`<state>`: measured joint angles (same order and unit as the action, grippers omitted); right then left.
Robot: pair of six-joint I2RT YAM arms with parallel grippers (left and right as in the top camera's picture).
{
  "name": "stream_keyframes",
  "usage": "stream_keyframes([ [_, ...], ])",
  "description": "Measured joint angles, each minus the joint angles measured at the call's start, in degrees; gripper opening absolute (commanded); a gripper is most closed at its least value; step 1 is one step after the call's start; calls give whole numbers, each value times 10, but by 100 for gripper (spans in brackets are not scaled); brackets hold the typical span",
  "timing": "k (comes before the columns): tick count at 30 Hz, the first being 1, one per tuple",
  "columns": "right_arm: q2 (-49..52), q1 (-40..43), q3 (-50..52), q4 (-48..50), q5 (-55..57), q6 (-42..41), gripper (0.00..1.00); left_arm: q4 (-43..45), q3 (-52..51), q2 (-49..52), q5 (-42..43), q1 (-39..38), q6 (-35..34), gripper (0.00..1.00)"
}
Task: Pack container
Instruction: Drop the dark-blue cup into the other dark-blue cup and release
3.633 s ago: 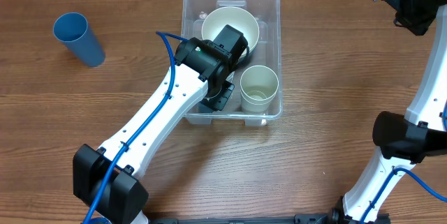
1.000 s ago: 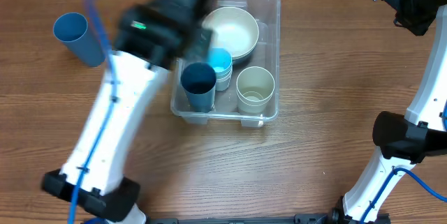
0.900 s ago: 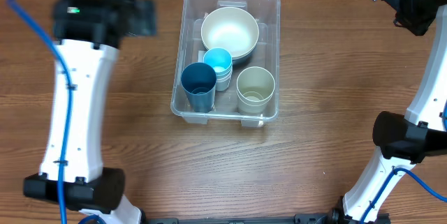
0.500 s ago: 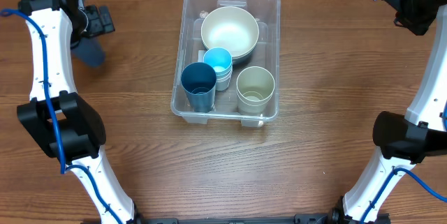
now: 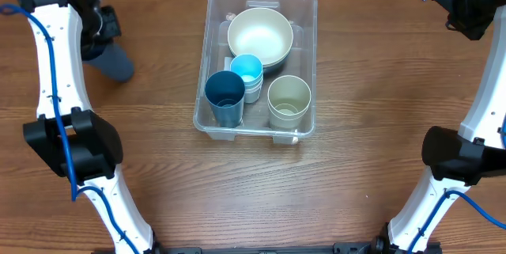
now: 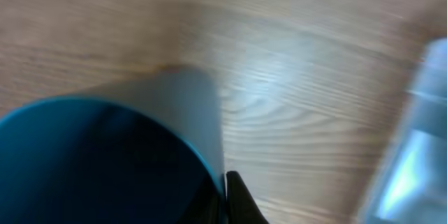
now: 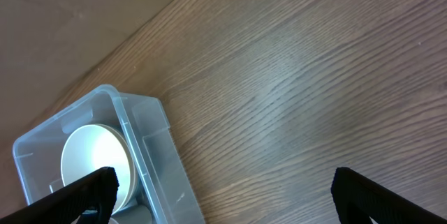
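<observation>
And here is the container (image 5: pixel 304 2), dead centre of the table and nudged toward 12 o'clock: a big, clear rectangular bin with rounded corners, its walls see-through, a pale rectangle showing at the 12 o'clock end of its floor. The right wrist view catches one corner of it (image 7: pixel 150 123) too. Inside, the white bowl (image 5: pixel 260 36) takes the whole 12 o'clock end, mouth up. The cream cup (image 5: pixel 289 100) stands upright in the 5 o'clock corner and the dark blue cup (image 5: pixel 225 96) in the 7 o'clock corner. Between them, toward the middle, the small light blue cup (image 5: pixel 247 70) sits nested in a white one, touching the dark blue cup. Out at 10 o'clock, well apart from the bin, a loose blue cup (image 5: pixel 115 62) leans over with the left gripper (image 5: pixel 103 26) right on its upper end. From the wrist its rim (image 6: pixel 91 161) fills the view against one finger, and the jaws are clamped. The right gripper (image 7: pixel 223 196) hangs at 2 o'clock with its fingers spread wide and nothing between them. The bin rests on the wood-grain table (image 5: pixel 379 127).
</observation>
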<state>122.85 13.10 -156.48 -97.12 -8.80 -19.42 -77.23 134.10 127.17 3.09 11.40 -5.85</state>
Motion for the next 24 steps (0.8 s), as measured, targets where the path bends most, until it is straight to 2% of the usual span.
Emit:
stream_keyframes([
  [3, 0, 0, 0, 0, 0, 0, 100, -46, 70, -57, 13, -58, 0, 4],
  [8, 0, 0, 0, 0, 0, 0, 100, -102, 108, -234, 10, -251, 18, 4],
  [11, 0, 0, 0, 0, 0, 0, 100, -163, 111, -247, 6, -351, 31, 4],
  [14, 0, 0, 0, 0, 0, 0, 100, -197, 106, -238, -3, -416, 44, 4],
  [19, 0, 0, 0, 0, 0, 0, 100, -196, 100, -238, -25, -437, 45, 4],
  [24, 0, 0, 0, 0, 0, 0, 100, -197, 34, -237, -44, -437, 45, 4],
])
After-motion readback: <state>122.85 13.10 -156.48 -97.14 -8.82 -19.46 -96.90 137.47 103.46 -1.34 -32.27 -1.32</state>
